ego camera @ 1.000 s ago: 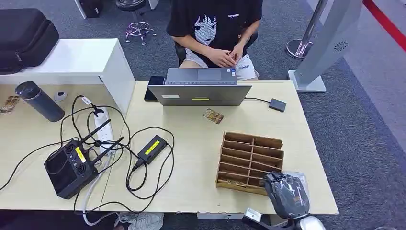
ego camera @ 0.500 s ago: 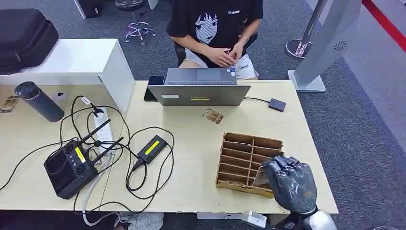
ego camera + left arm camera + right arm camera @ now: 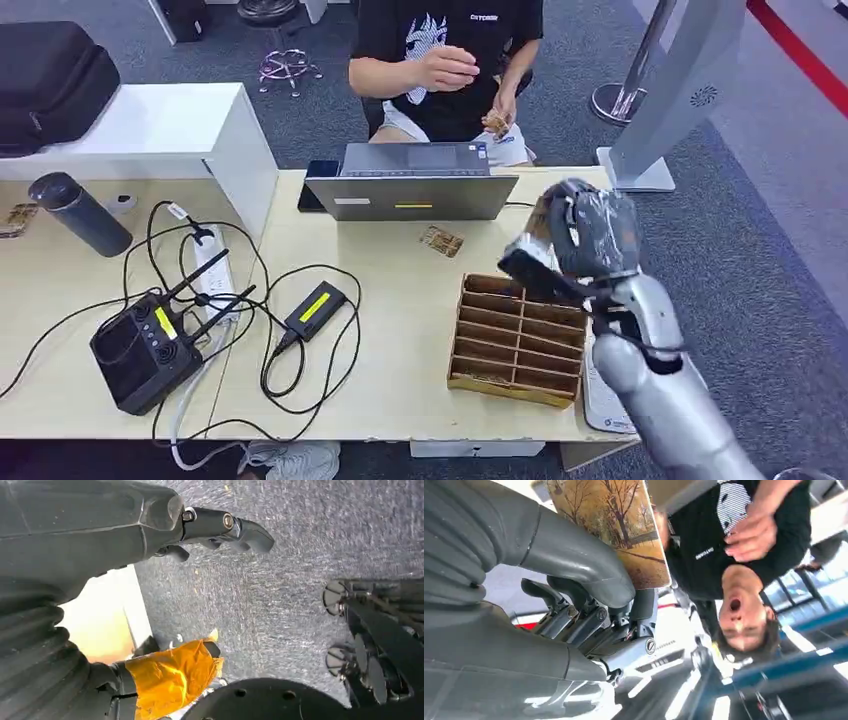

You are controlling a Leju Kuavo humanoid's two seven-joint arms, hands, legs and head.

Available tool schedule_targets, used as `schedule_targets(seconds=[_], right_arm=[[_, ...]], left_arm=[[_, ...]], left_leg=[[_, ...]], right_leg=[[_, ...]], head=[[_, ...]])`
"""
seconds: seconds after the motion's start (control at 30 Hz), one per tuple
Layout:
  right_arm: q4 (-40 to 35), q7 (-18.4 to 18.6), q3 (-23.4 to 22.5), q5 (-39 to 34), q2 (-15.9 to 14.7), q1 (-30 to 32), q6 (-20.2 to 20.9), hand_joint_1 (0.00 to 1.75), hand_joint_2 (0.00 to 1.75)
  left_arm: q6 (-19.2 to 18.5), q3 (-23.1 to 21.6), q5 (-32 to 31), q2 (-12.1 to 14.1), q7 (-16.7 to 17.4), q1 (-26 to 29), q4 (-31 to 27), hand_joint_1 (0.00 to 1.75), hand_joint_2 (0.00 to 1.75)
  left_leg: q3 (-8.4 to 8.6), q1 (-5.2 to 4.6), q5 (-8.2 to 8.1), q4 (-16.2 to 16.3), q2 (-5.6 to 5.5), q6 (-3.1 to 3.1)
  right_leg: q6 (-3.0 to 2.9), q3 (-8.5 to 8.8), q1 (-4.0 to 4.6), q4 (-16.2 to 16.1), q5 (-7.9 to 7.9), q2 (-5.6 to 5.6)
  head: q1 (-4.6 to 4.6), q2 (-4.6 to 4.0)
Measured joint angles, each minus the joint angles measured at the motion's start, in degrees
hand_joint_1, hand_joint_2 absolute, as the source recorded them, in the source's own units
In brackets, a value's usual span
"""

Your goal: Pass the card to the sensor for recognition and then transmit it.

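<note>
My right hand (image 3: 590,232) holds the card (image 3: 624,525) up.

My thumb and fingers (image 3: 634,602) pinch it above the wooden rack (image 3: 520,338). Past it are the laptop (image 3: 412,183) and a person (image 3: 445,60). My left hand (image 3: 150,530) hangs with nothing in it.

Grey carpet floor (image 3: 760,290) all round. Pale wood bench (image 3: 400,380) across the middle; white cabinet (image 3: 150,130) at its far left corner. Chrome stool base (image 3: 285,65) beyond. Red barrier belt (image 3: 800,50) far right.
</note>
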Motion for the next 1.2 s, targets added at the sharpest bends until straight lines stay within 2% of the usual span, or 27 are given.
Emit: schedule_targets(seconds=[0.07,0.17,0.3,0.4,0.53,0.57,0.6,0.63,0.77,0.87,1.0,1.07,1.2], right_arm=[[9.05,1.86,1.70,-0.89,3.21,-8.81,1.51,1.75,1.75],[18.24,2.49,3.25,-1.22,6.39,-16.72,1.64,1.75,1.75],[24.05,2.82,4.57,-1.59,8.45,-20.40,1.57,1.75,1.75],[28.12,4.70,5.48,-1.81,9.66,-23.05,2.33,1.75,1.75],[32.48,5.00,6.12,-1.96,11.42,-25.70,1.22,1.75,1.75],[33.12,5.00,6.27,-1.83,11.78,-26.09,0.60,1.55,1.75],[33.62,5.02,6.36,-1.66,11.99,-26.34,-0.07,0.42,1.75],[34.04,5.04,6.42,-1.48,12.21,-26.48,-0.75,0.00,1.75],[34.91,4.01,6.60,-2.45,12.21,-26.26,-3.39,0.00,1.75],[35.00,0.72,4.59,-8.93,12.04,-25.15,-2.56,0.00,1.75],[35.37,-0.60,1.89,-13.27,11.38,-24.03,-1.97,0.00,1.75],[35.72,-1.66,-0.56,-17.46,10.27,-23.36,-0.80,0.00,1.75],[37.59,-5.05,-8.71,-31.27,7.10,-20.89,3.98,0.00,1.75]], left_arm=[[-0.68,0.00,-0.59,0.66,-0.02,-0.26,0.00,0.00,1.75],[-0.87,0.00,-0.83,1.31,-0.02,-0.32,0.00,0.00,1.75],[-0.87,0.00,-0.83,1.55,-0.02,-0.30,0.00,0.00,1.75],[-1.20,0.00,-0.76,1.72,-0.02,-0.31,0.00,0.00,1.75],[-1.22,0.00,-0.54,1.97,-0.02,-0.30,0.00,0.00,1.75],[-1.24,0.00,-0.50,1.99,-0.02,-0.29,0.00,0.00,1.75],[-1.31,0.00,-0.43,1.99,-0.02,-0.30,0.00,0.00,1.75],[-1.35,0.00,-0.39,1.99,-0.02,-0.30,0.00,0.00,1.75],[-1.51,0.00,-0.39,1.97,-0.02,-0.19,0.00,0.00,1.75],[-1.62,0.00,-0.22,1.94,-0.02,-0.18,0.00,0.00,1.75],[-1.62,0.00,0.07,1.92,-0.02,-0.03,0.00,0.00,1.75],[-1.62,0.00,0.35,1.90,-0.02,0.07,0.00,0.00,1.75],[-1.51,0.00,1.40,1.70,-0.02,0.28,0.00,0.00,1.75]], left_leg=[[-0.05,0.00,0.17,0.01,-0.10,-0.05],[-0.11,0.08,0.24,0.00,-0.42,-0.14],[-0.25,0.09,0.24,-0.01,-0.57,-0.15],[-0.34,0.06,0.24,-0.01,-0.52,-0.15],[-0.34,0.05,0.24,0.00,-0.54,-0.14],[-0.34,0.05,0.24,0.00,-0.54,-0.14],[-0.34,0.05,0.24,0.00,-0.54,-0.14],[-0.33,0.05,0.24,0.00,-0.55,-0.14],[-0.34,0.05,0.24,0.01,-0.60,-0.14],[-0.34,0.04,0.23,0.01,-0.59,-0.14],[-0.34,0.04,0.23,0.02,-0.59,-0.14],[-0.33,0.03,0.22,0.04,-0.62,-0.13],[-0.35,0.03,0.21,0.06,-0.88,-0.09]], right_leg=[[-0.07,-0.14,0.00,0.07,0.07,-0.05],[-0.09,-0.15,0.03,0.10,0.05,-0.33],[-0.08,-0.17,0.07,0.10,0.01,-0.46],[-0.07,-0.28,0.05,0.10,0.02,-0.43],[-0.07,-0.28,0.05,0.07,0.02,-0.46],[-0.07,-0.28,0.05,0.07,0.02,-0.47],[-0.07,-0.28,0.05,0.07,0.02,-0.47],[-0.07,-0.28,0.05,0.07,0.02,-0.47],[-0.07,-0.29,0.05,0.04,0.02,-0.52],[-0.06,-0.29,0.05,0.03,0.02,-0.52],[-0.06,-0.31,0.04,0.00,0.02,-0.51],[-0.06,-0.30,0.04,-0.01,0.02,-0.54],[-0.02,-0.20,0.03,-0.04,0.00,-0.84]], head=[[-0.04,0.00],[-0.02,0.00],[0.00,0.00],[-0.02,0.00],[0.00,0.00],[0.00,0.00],[0.00,0.00],[0.00,0.00],[0.00,0.00],[0.00,0.00],[-0.02,0.00],[0.00,0.00],[0.02,0.00]])
